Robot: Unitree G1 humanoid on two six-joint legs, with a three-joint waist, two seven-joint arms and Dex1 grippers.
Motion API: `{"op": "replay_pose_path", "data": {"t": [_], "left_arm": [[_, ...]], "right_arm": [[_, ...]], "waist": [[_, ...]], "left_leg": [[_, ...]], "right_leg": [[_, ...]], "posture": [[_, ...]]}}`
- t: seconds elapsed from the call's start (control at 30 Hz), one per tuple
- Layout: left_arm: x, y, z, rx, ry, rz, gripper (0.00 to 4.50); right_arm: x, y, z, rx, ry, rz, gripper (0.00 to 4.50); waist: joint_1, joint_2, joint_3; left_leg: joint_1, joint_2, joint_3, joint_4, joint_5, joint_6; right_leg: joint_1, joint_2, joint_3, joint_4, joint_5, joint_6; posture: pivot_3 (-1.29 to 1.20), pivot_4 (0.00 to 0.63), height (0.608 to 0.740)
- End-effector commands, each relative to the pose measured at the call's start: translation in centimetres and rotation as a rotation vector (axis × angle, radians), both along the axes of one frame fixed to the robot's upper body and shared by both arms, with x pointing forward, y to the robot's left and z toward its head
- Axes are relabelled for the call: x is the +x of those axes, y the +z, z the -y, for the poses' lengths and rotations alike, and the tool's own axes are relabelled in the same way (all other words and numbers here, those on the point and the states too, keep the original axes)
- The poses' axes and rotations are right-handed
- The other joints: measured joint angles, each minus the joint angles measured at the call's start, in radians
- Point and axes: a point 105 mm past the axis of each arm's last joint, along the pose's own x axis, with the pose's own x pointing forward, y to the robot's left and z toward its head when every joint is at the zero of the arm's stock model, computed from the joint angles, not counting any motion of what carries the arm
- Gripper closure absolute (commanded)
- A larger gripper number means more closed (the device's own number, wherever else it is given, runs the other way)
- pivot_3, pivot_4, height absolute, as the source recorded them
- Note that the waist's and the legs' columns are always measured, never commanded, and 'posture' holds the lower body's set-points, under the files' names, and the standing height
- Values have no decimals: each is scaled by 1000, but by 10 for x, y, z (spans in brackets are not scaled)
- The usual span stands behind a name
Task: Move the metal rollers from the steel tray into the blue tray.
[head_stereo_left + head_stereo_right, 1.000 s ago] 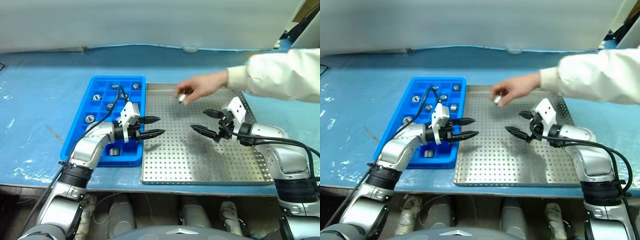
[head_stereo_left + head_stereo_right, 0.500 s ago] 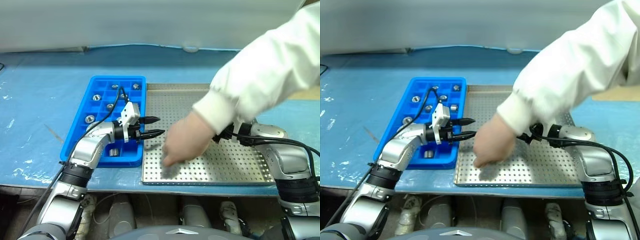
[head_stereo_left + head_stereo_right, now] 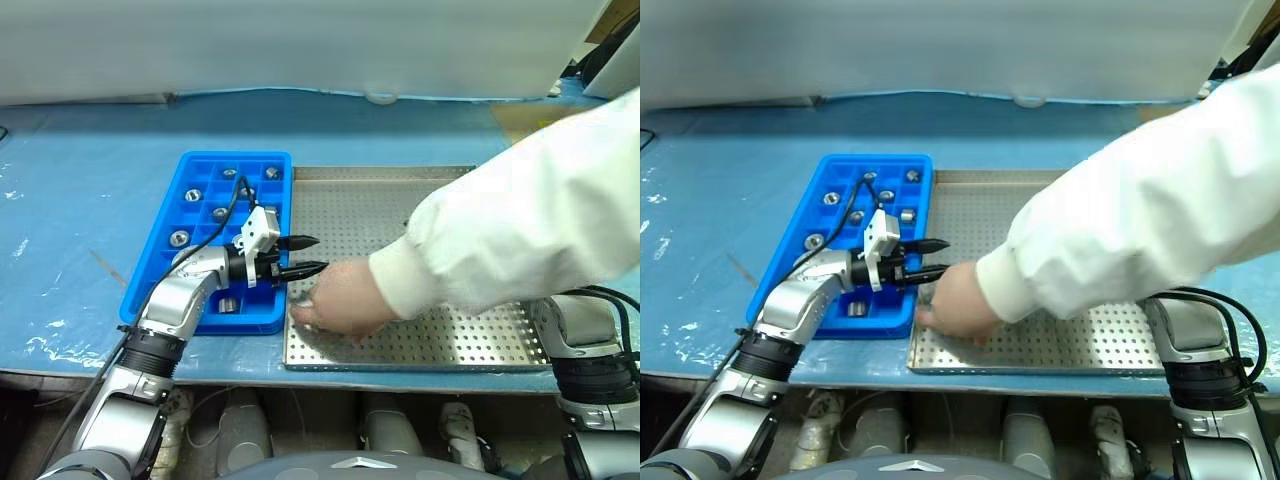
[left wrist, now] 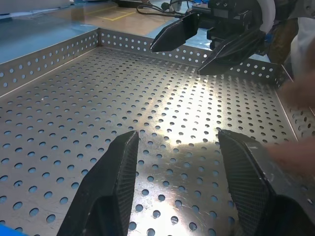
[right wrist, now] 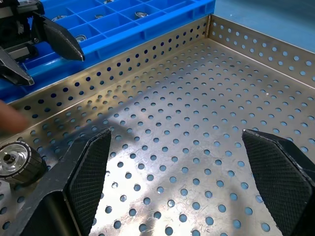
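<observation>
A: Head views first. What is on the table [image 3: 70, 200]?

B: A blue tray [image 3: 165, 255] lies touching the left rim of the steel tray [image 3: 440, 340]. Several metal rollers [image 3: 180, 238] sit in separate compartments of the blue tray, most of them toward its far end, one in the near row under the left arm.

A: And the left pincer [image 3: 308, 255]?

B: It reaches level across the blue tray's right edge, tips just over the steel tray's left rim. Its two black fingers stand partly apart with nothing between them.

A: Anyone else there?

B: A person's hand [image 3: 335, 300], in a white sleeve [image 3: 520, 235], comes in from the right and rests low on the near left part of the steel tray, right beside the left pincer's tips. The sleeve covers much of the steel tray.

A: Now the left wrist view.

B: Its own fingers [image 4: 113, 189] rise spread over the bare holed floor of the steel tray. Across the tray, near the far rim, the right pincer [image 4: 189, 46] faces them, its black fingers apart. A blurred bit of the person's hand shows near the steel tray's rim.

A: The right wrist view?

B: The right pincer's fingers [image 5: 88, 172] stand wide open and empty over the steel tray floor. One roller [image 5: 17, 162] stands on its end on that floor, close to the rim that borders the blue tray, with a blurred fingertip just beside it. The left pincer shows by that same rim.
</observation>
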Motion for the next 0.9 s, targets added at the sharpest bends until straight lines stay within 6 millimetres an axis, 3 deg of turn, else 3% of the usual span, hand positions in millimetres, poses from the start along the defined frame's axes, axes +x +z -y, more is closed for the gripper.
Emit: {"op": "replay_pose_path", "data": {"t": [0.03, 0.13, 0.5, 0.8, 0.9], "left_arm": [[-2, 13, 0, -14, -7, 59, 1762], [-2, 14, -1, -12, -7, 61, 1762], [-7, 20, -23, 12, 70, 83, 1762], [-22, 17, -40, 27, 176, 72, 1762], [-25, 16, -44, 30, 206, 70, 1762]], "right_arm": [[-2, 9, -5, 1, 36, 33, 50], [-6, 7, -13, 10, 77, 13, 50], [-25, -14, -84, -12, 434, -114, 50], [-33, -57, -92, -137, 554, -268, 50], [-28, -69, -94, -188, 553, -261, 635]], "waist": [[0, 0, 0], [0, 0, 0], [6, 0, 0], [34, 0, 0], [38, 0, 0]], "left_leg": [[0, 0, 0, 0, 0, 0], [0, 0, 0, 0, 0, 0], [0, 0, 0, -1, 0, 0], [-1, 0, 0, -2, 0, 0], [-1, 0, 0, -3, 0, -1]], "right_leg": [[0, 0, 0, 0, 0, 0], [0, 0, 0, 0, 0, 0], [-1, 0, -1, 0, 0, 0], [-1, 0, -2, 0, 0, 0], [-1, 0, -2, 0, 0, 0]], "posture": [[-186, 150, 740], [-171, 150, 740], [-44, 150, 740], [71, 150, 740], [108, 150, 740]]}}
